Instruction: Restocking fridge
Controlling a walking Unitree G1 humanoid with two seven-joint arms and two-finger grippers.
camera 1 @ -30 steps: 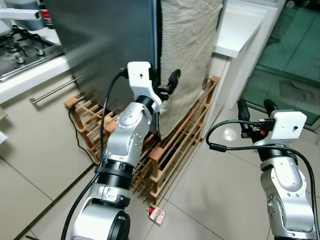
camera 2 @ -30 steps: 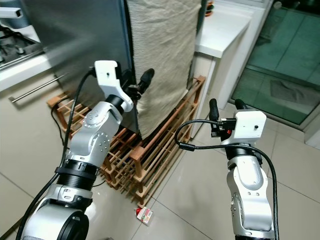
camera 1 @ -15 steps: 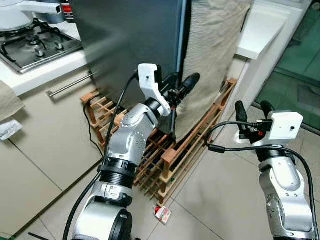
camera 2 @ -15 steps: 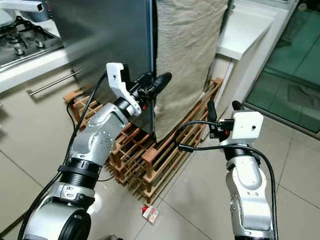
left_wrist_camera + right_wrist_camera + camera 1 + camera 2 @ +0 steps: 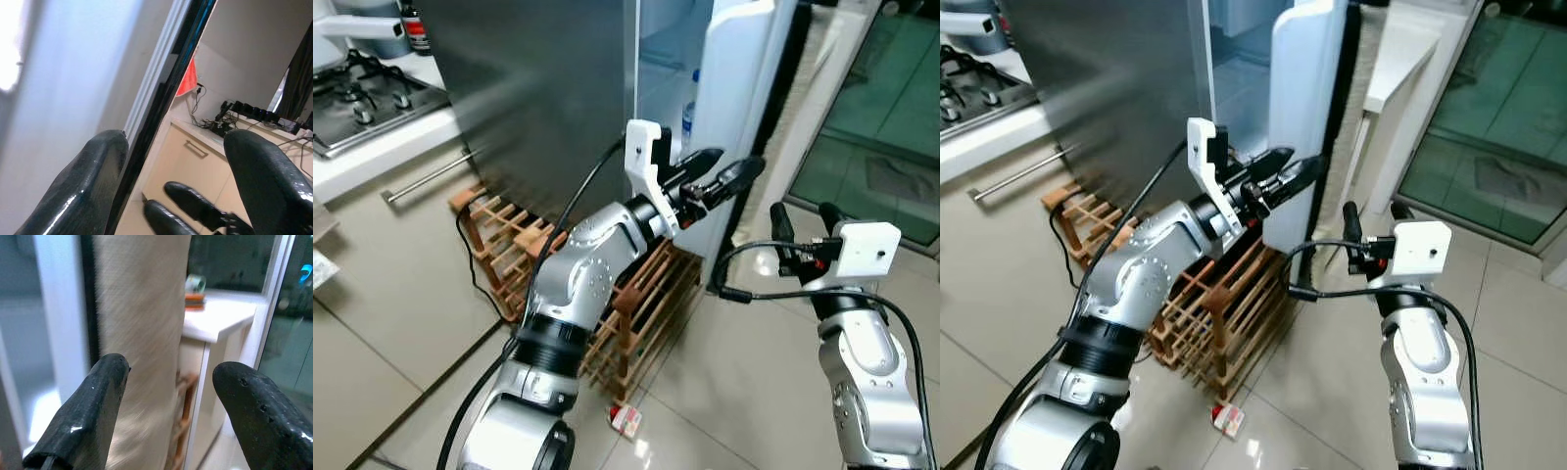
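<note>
Swung open since a second ago, the fridge door is hooked at its edge by the spread left gripper; stiff, heavy. The right gripper is held wide, empty.

Two silver, brushed-metal arms are seen, each built of rounded segments joined by black ribbed collars. A white, boxy camera housing is mounted at each wrist. The left gripper and the right gripper are each formed of two long, glossy black fingers with rounded tips. Black cables are looped from each wrist housing back along the forearm.
</note>
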